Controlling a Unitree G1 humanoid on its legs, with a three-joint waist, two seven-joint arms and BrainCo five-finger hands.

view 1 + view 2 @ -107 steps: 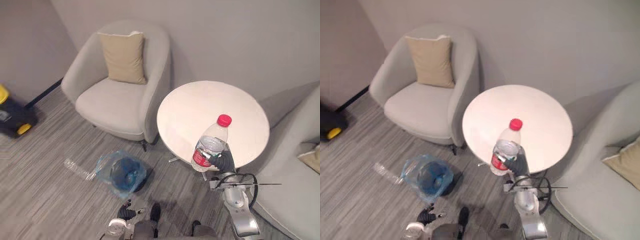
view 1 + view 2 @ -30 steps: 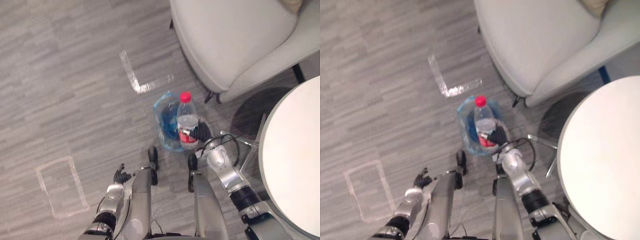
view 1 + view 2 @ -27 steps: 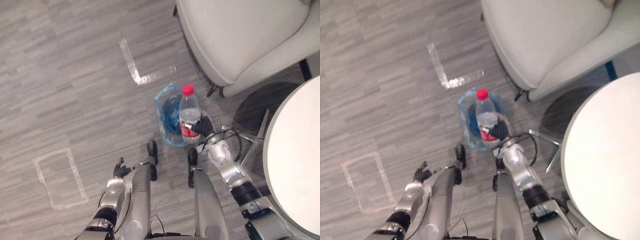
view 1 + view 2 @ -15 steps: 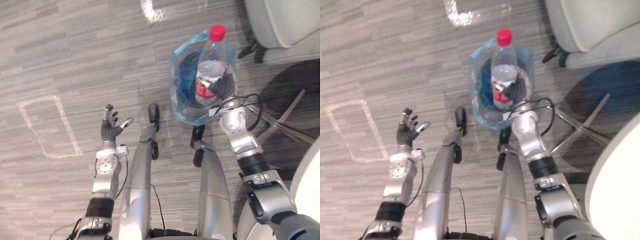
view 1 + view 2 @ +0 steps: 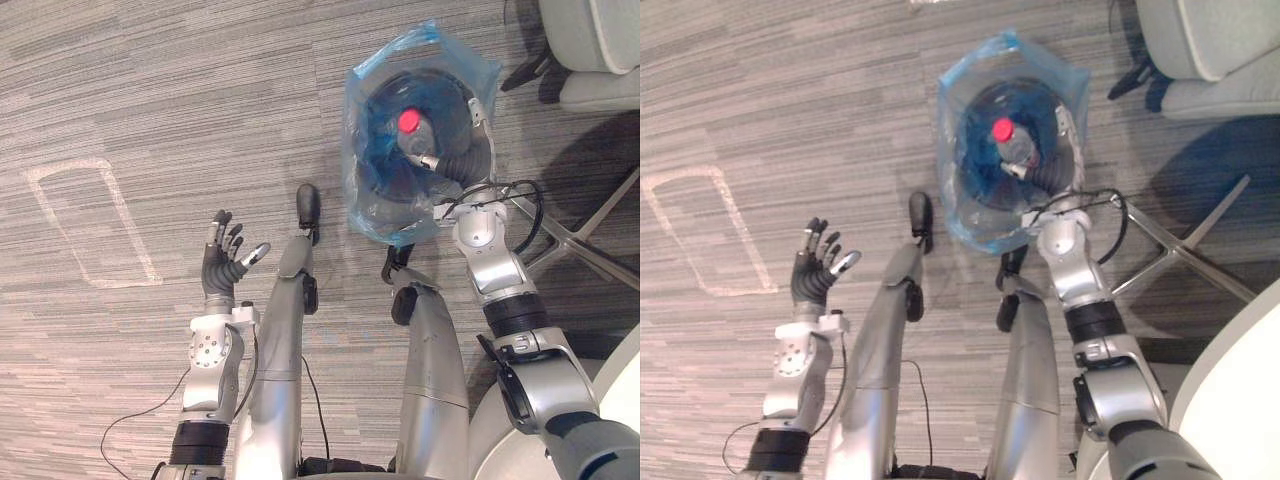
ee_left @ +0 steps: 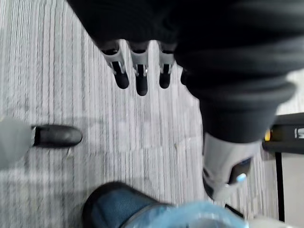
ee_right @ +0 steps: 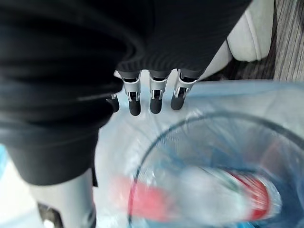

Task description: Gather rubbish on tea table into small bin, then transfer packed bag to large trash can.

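The clear plastic bottle with a red cap (image 5: 408, 122) has just dropped into the small black bin with a blue bag (image 5: 372, 213). The right hand (image 5: 449, 162) over it has let go, fingers straight. The left hand (image 5: 224, 262) is spread open. One piece of rubbish is done.

Bin (image 5: 366, 192) mouth partly taken by bottle (image 5: 409, 123)
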